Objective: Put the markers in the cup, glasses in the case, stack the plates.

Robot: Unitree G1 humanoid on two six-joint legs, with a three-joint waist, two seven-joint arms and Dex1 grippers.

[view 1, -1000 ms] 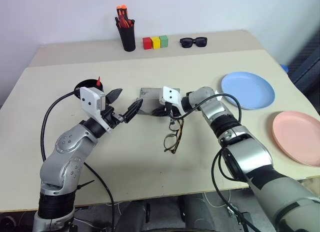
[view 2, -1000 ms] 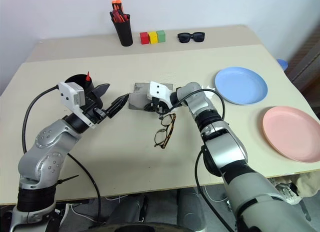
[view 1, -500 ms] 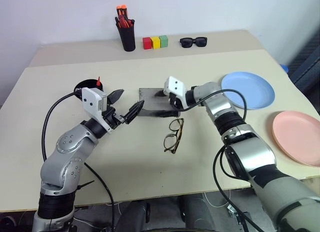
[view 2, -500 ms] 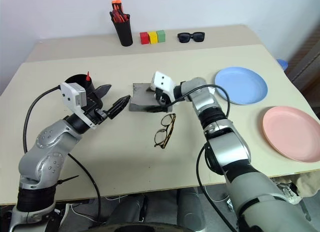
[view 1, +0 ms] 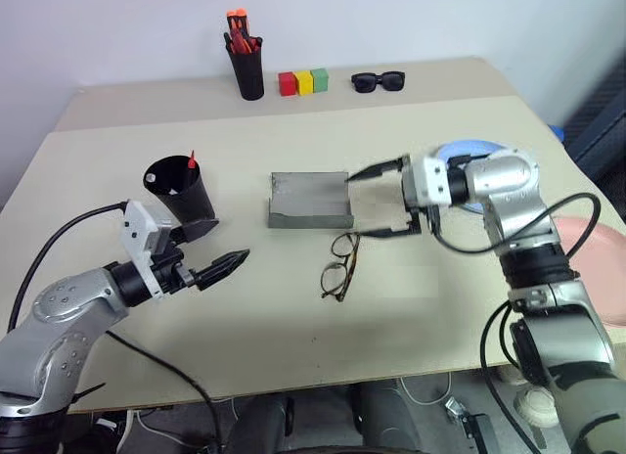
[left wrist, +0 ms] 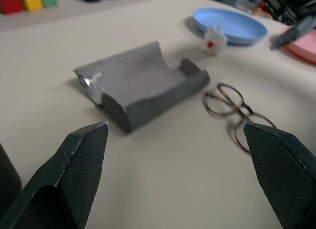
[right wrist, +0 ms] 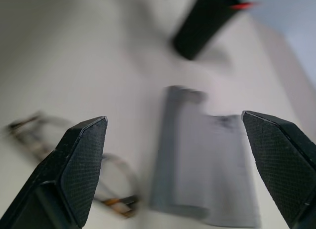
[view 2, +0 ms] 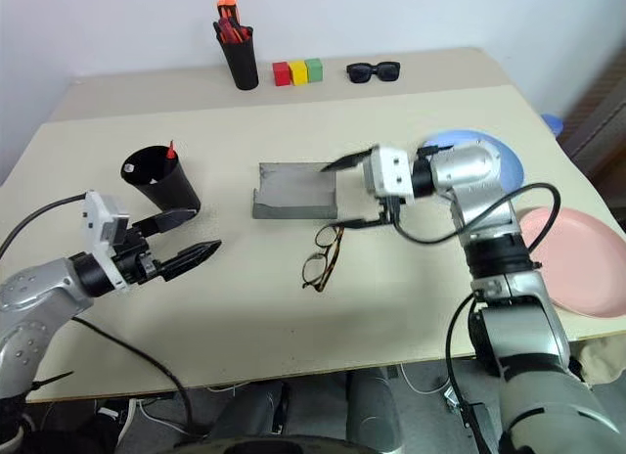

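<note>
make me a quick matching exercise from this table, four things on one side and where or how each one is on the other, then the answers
Things:
1. case
2. glasses
3. cup
4. blue plate

States:
A. partly hidden behind the right arm
B. lying open and empty
C. upright, red marker tip poking out
D. on the table just in front of the case

Pairs: 1-B, 2-D, 3-C, 4-A

The pink plate (view 1: 599, 268) is partly covered by the right arm and cut off at the picture's edge. The blue plate (view 1: 468, 149) is largely hidden behind the same arm. Inside the cup (view 1: 181, 188), only a red tip (view 1: 191, 158) pokes above the rim; any white marker cannot be made out. The right wrist view smears the glasses (right wrist: 69, 155) and the case (right wrist: 212, 155).
</note>
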